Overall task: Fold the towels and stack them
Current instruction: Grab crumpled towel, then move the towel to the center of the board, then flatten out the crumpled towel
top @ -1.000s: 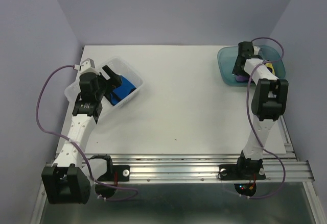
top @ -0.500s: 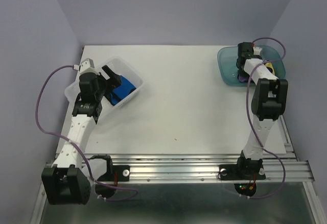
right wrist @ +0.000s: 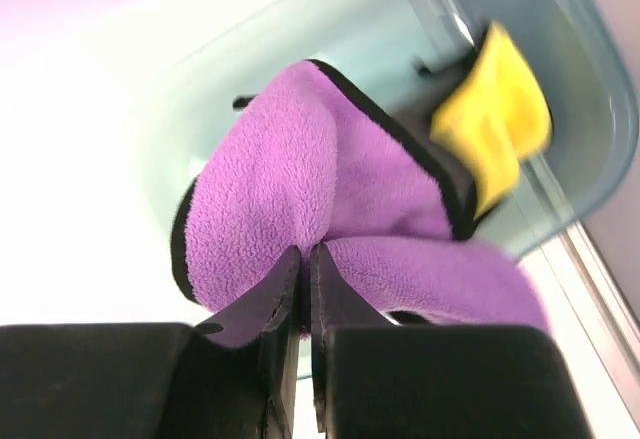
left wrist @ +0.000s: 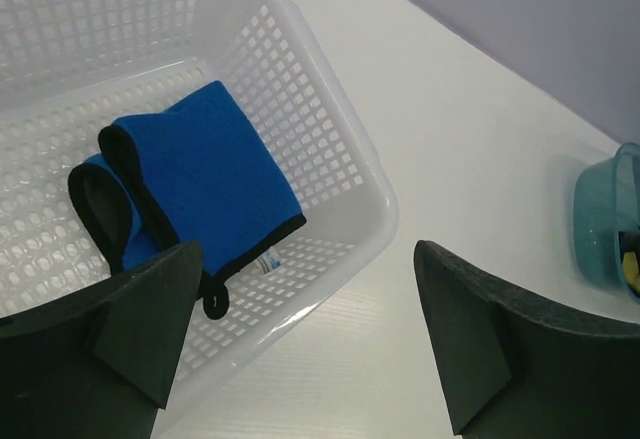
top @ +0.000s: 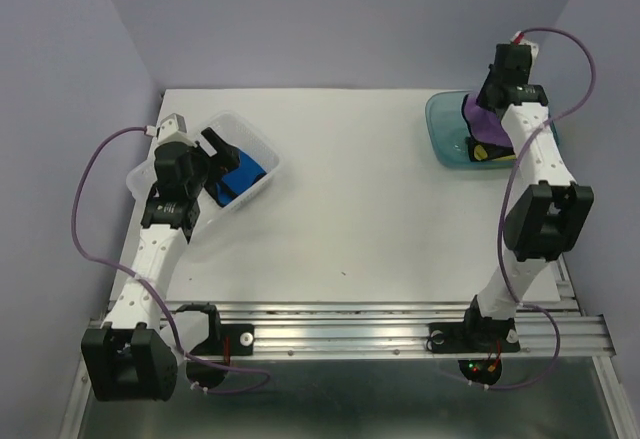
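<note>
— Where is the purple towel (right wrist: pixel 330 209)?

— Pinched in the right gripper (right wrist: pixel 304 255). The two fingers (right wrist: pixel 278 304) are pressed nearly together on a fold of it, and the cloth bunches out from the pinch, black edging showing along its rim.

— Is it out of the teal tub (right wrist: pixel 600 79)?

— It hangs over the tub. Whether its lower part touches the tub floor, I cannot tell. From the top camera the towel (top: pixel 478 114) sits at the tub's far side, at the table's far right corner.

— And the yellow towel (right wrist: pixel 500 109)?

— Inside the tub, crumpled against the wall, just beside the purple one.

— The blue towel (left wrist: pixel 200 174)?

— Folded over, black reverse face visible at its left end, lying flat in the clear tray (left wrist: pixel 330 129) on the left of the table (top: pixel 350 189).

— What is the left gripper (left wrist: pixel 305 259) doing?

— It hovers over the tray's near rim with its jaws spread wide and nothing between them. It is apart from the blue towel.
</note>
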Action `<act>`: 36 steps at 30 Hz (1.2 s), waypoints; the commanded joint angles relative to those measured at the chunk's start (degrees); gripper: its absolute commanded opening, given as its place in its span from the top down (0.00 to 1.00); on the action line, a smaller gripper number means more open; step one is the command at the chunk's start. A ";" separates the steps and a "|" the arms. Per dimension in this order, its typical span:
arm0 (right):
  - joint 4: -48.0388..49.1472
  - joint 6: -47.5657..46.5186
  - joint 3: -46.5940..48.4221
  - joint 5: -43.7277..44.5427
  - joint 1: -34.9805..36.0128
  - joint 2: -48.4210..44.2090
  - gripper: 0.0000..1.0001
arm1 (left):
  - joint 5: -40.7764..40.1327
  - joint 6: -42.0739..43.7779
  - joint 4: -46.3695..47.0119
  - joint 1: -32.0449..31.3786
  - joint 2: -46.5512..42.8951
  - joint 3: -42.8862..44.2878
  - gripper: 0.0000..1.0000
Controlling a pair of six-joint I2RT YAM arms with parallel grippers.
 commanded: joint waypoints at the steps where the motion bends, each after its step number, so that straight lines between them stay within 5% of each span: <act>1: 4.28 0.53 4.48 -15.55 0.78 -10.21 0.96 | 8.80 0.57 5.23 -0.15 0.47 1.01 0.01; 10: 5.95 -4.30 -1.57 -29.29 17.29 -21.03 0.95 | 11.19 -2.68 5.68 -0.24 -2.42 -1.45 0.01; 16: 8.95 -3.54 -33.22 -25.55 26.25 -33.67 0.87 | 12.42 -7.42 5.94 -0.50 -5.32 -7.15 0.01; 19: 8.95 0.35 -45.59 -25.07 29.43 -39.66 0.70 | 12.25 -10.14 6.90 -2.78 -6.12 -10.75 0.01; 20: 8.08 1.05 -49.63 -25.95 30.92 -40.89 0.33 | 11.21 -10.59 7.95 -5.49 -5.86 -11.47 0.01; 22: 5.80 2.01 -51.68 -24.74 31.72 -42.39 0.22 | 9.45 -11.21 8.05 -9.62 -4.89 -11.83 0.01; 23: 5.70 2.89 -53.78 -23.69 31.90 -43.79 0.00 | 7.78 -11.04 7.96 -11.65 -4.10 -11.57 0.01; 31: 4.30 8.96 -59.95 -21.13 31.81 -55.40 0.00 | 3.90 -11.30 8.05 -26.95 10.83 -5.61 0.01; 36: 0.69 15.36 -60.83 -9.36 31.81 -56.02 0.00 | 4.16 -7.09 7.70 -36.09 23.38 3.80 0.01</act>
